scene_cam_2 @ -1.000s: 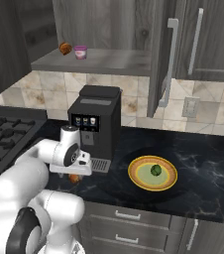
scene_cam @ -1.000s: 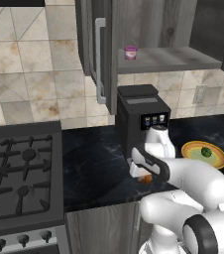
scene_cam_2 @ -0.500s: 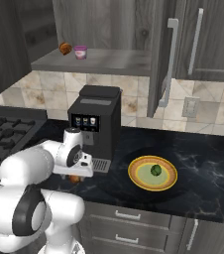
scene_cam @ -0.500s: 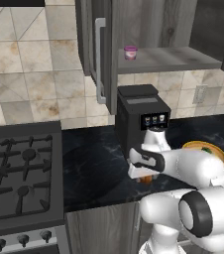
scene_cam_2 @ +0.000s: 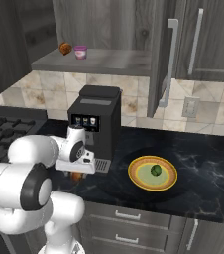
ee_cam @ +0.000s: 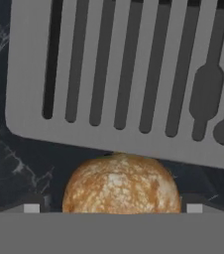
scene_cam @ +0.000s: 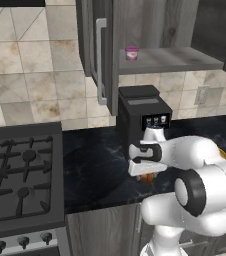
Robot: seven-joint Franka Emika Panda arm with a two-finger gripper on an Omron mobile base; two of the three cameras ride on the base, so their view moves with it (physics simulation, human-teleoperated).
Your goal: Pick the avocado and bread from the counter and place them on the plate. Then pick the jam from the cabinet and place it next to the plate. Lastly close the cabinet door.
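Looking along our hand, we see the bread [ee_cam: 121, 184] on the black table [ee_cam: 15, 163], just before the coffee machine's grey drip tray [ee_cam: 124, 74], lying between our fingers [ee_cam: 31, 208], which stand wide open, gripping nothing

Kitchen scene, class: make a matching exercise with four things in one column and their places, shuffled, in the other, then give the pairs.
Things:
1. avocado
2. bread
3. jam
4. coffee machine

Places:
A. on the cabinet shelf
B. on the counter, against the wall
C. on the plate
D. between the open pincer's fingertips

Pairs: 1-C, 2-D, 3-A, 4-B
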